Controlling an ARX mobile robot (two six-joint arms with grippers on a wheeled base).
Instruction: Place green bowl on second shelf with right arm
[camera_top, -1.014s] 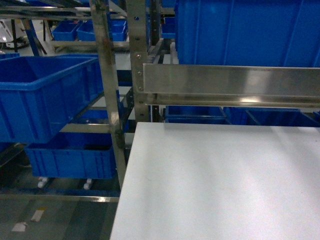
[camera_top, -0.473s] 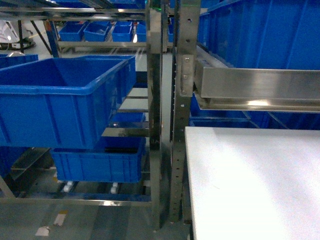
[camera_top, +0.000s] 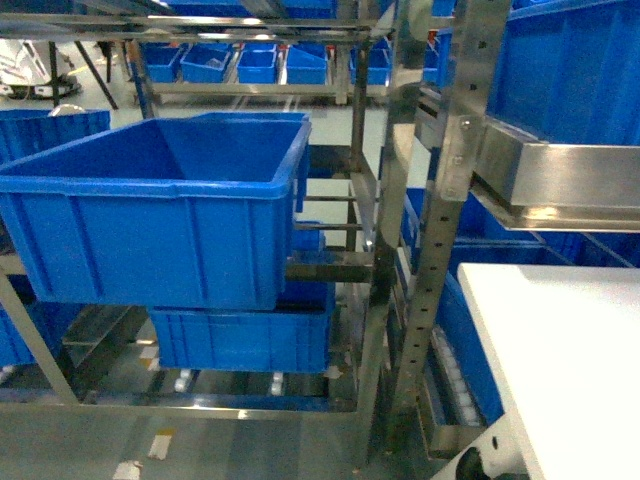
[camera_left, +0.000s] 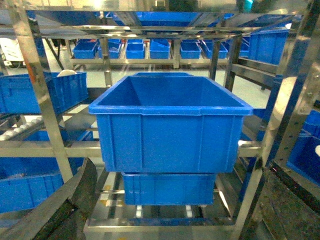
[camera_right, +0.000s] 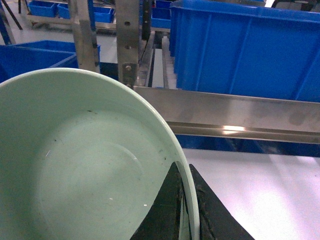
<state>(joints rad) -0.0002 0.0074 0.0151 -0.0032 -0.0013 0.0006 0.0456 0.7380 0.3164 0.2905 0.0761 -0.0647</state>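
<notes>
One gripper (camera_right: 182, 210), the right, pinched the green bowl (camera_right: 85, 165) by its rim, carrying it toward the blue crate (camera_top: 170, 215); next probably a reach over it.

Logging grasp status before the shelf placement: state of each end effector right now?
Left: cannot be told; only dark edges show in its wrist view.
Right end effector: closed on the green bowl, pinching its rim.

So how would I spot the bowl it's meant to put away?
Find the steel rail under a big blue crate, above the white tabletop. Before it, pinched at the rim by the right claw, is the green bowl: pale mint, glossy, round.
</notes>
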